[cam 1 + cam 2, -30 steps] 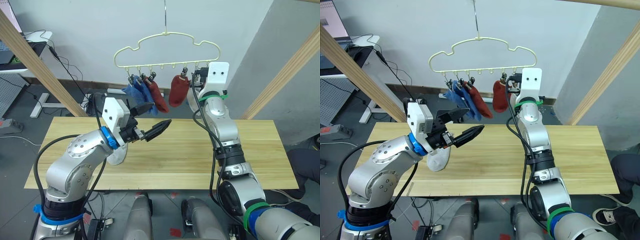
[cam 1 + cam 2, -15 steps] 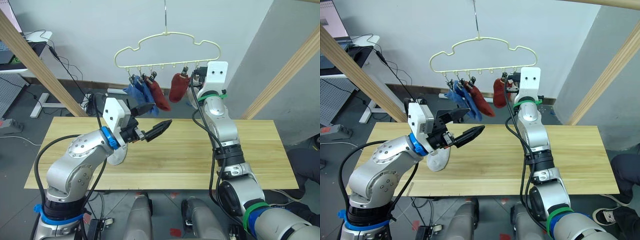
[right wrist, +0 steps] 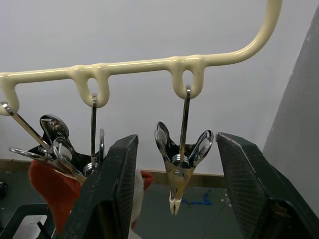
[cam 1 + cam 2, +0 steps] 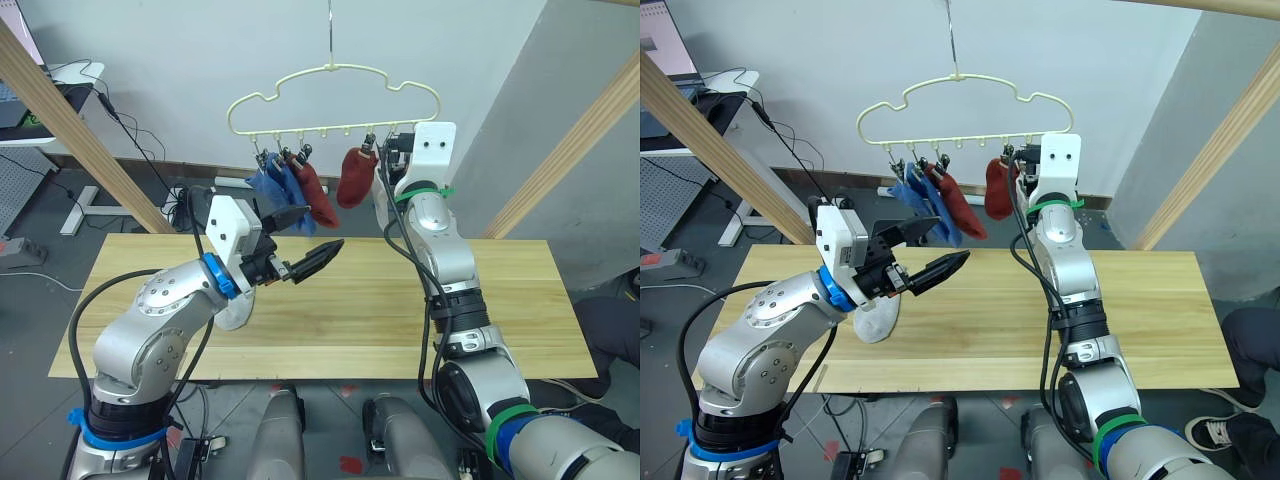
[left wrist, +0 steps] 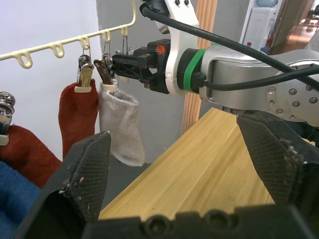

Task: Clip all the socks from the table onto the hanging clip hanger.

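Currently, your right gripper (image 3: 174, 199) is spread apart at the thin pale-yellow wire clip hanger (image 4: 335, 75), straddling an empty metal clip (image 3: 180, 164); your left gripper (image 4: 305, 243) hovers agape and empty over the light wooden table (image 4: 520, 300). One light grey knit sock (image 4: 875, 318) lies beneath the left arm; another grey sock (image 5: 122, 127) hangs clipped. Risk: nudging the hanger could swing it and shake socks loose. The arm partly covers the table sock.
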Controlling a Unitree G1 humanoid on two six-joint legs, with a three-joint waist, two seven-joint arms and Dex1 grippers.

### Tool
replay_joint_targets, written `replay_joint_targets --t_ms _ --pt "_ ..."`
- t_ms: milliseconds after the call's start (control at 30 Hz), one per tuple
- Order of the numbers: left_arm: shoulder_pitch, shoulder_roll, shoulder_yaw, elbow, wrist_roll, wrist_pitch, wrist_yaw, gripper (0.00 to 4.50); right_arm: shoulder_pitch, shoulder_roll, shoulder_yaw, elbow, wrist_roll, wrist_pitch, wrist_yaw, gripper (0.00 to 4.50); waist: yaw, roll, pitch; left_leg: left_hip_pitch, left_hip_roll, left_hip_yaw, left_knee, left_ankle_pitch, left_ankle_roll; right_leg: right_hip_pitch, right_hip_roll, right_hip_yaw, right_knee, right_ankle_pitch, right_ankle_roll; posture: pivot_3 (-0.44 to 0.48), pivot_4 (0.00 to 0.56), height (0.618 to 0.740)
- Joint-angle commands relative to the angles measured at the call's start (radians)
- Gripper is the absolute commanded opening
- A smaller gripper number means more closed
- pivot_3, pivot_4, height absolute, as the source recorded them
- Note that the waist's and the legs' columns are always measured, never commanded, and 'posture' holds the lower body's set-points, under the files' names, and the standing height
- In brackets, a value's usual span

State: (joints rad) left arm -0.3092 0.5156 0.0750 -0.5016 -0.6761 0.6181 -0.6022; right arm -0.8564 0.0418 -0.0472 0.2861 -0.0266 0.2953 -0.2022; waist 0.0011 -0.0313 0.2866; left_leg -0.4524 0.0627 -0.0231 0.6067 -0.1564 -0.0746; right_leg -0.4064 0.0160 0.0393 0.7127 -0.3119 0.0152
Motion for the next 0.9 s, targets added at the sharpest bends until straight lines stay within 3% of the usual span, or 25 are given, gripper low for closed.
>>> replay_joint_targets --t_ms 33,833,900 --pt "-0.002 -0.002 -0.002 -0.04 0.003 -0.023 -0.002 4.5 -0.039 0.002 0.005 -0.041 -0.009 -0.019 -0.009 2.6 0.0 0.0 0.0 0.0 0.0 0.0 0.0 0.0 0.0 0.0 0.0 0.0 0.0 0.0 0.0 0.134 0.252 0.74" --pt "0.0 -0.008 -0.006 -0.042 0.015 -0.024 0.0 4.5 -0.053 0.003 -0.004 -0.02 -0.023 -0.007 -0.045 2.6 0.0 0.0 0.0 0.0 0.0 0.0 0.0 0.0 0.0 0.0 0.0 0.0 0.0 0.0 0.0 0.136 0.258 0.74" --pt "0.0 -0.01 -0.008 -0.043 0.016 -0.024 0.001 4.5 -0.051 0.002 -0.004 -0.025 -0.024 -0.005 -0.05 2.07 0.0 0.0 0.0 0.0 0.0 0.0 0.0 0.0 0.0 0.0 0.0 0.0 0.0 0.0 0.0 0.136 0.258 0.74"
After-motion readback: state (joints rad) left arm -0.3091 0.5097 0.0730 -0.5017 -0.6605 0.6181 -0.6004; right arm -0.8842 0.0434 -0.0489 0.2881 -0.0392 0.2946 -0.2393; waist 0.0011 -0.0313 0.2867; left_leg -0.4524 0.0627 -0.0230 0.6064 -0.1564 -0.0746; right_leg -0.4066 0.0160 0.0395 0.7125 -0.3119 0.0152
